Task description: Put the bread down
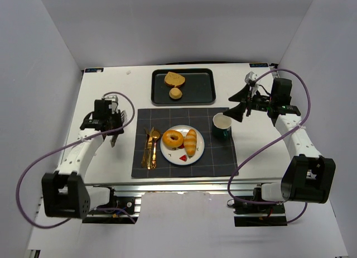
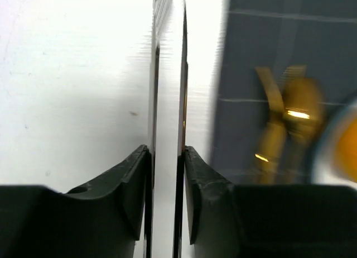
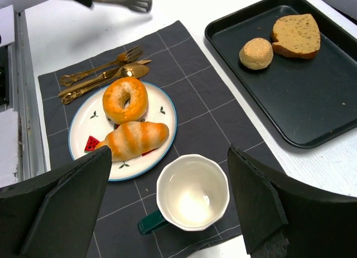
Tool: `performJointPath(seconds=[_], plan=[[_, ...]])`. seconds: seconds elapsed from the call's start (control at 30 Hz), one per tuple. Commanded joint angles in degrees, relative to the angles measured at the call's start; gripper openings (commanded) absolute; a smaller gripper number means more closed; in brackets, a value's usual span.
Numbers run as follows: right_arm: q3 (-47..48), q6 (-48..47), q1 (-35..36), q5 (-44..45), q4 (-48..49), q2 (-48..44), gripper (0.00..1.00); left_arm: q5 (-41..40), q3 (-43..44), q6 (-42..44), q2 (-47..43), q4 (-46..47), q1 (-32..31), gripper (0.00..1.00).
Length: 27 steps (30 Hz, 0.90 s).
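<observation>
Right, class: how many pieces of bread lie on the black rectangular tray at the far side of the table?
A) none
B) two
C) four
B: the black rectangular tray holds only a tan bread slice and a small round bun.

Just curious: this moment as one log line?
left claw: gripping tongs | right claw: open, near cup | plate: donut, roll

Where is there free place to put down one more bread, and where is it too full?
Free: the right half of the tray, beside the bread slice and bun; the mat strip between tray and plate; the mat's near right corner, in front of the cup. Crowded: the plate, filled by doughnut and roll, with cutlery tight on its left.
</observation>
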Motion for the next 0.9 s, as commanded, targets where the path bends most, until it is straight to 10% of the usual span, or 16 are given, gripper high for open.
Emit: performJointPath(seconds=[0.0, 0.4, 0.67, 0.87], plan=[[2.0, -2.9, 0.5, -1.1, -2.0, -0.3, 0.88, 0.6, -7.9, 10.3, 4.1, 16.6, 4.8, 0.41], [2.2, -3.9, 1.2, 10.3, -7.5, -2.6, 0.89, 5.3, -9.5, 9.7, 20.6, 26.5, 12.7, 0.56], [6.4, 8.6, 4.8, 36.9, -9.0, -1.7, 0.89, 6.9, -6.4, 7.4, 14.5, 22.7, 13.5, 0.97], [10.0, 12.8, 5.8, 38.2, -6.4, -1.0, 0.89, 7.3, -7.9, 2.2, 3.7, 21.8, 13.5, 0.98]])
